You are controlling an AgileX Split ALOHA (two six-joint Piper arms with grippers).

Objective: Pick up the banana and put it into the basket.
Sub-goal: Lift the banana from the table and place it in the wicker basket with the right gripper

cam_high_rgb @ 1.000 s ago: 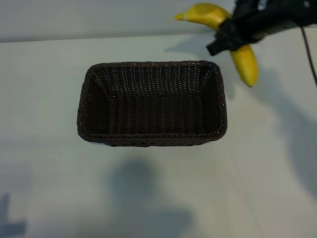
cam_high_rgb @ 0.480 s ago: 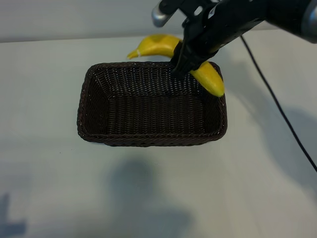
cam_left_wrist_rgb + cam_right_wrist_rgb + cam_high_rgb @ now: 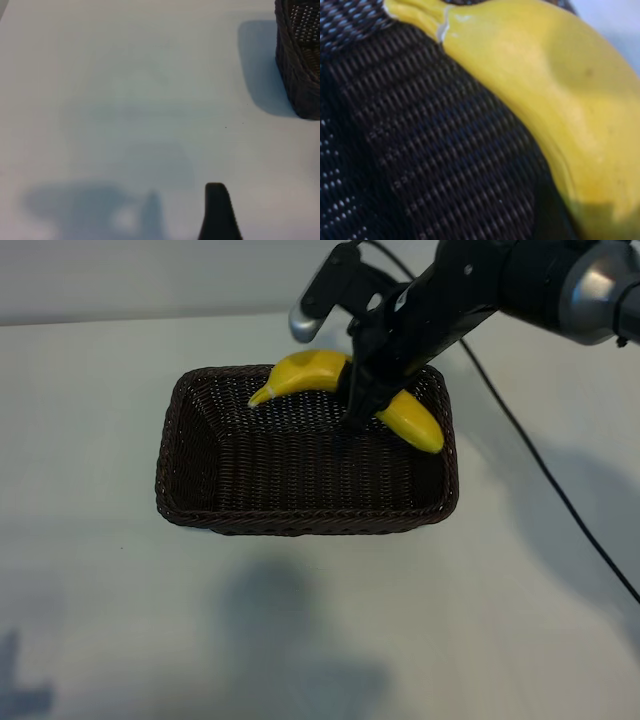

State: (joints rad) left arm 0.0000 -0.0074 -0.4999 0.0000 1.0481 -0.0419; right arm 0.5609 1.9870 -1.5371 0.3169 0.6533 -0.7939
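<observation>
Exterior view shows the right gripper [image 3: 362, 405] reaching in from the upper right over the far part of the basket [image 3: 170, 455], its dark fingers clamped partway around the middle of the banana [image 3: 315, 370]. Its jaws stand about as wide as the fruit is thick. The banana hangs over the inside of the basket near its far wall — its tapered stem tip points to the left, inside the rim, while its rounded other end sticks out to the right of the gripper, over the basket's right far corner. It is above the woven floor rather than lying on it, and whether any part brushes the rim I cannot tell. The basket itself sits on the pale table [image 3: 90, 620], long side toward the camera. A black cable [image 3: 540, 480] trails from the right arm across the table to the right edge. Right wrist view is filled by the banana [image 3: 555, 100] pressed close, with the dark weave of the basket [image 3: 420, 150] behind it. Left wrist view looks down on bare table [image 3: 125, 100], with one corner of the basket [image 3: 300, 65] at the edge and a single dark fingertip [image 3: 217, 212] of the left gripper poking in — the jaws stand apart, holding nothing.
</observation>
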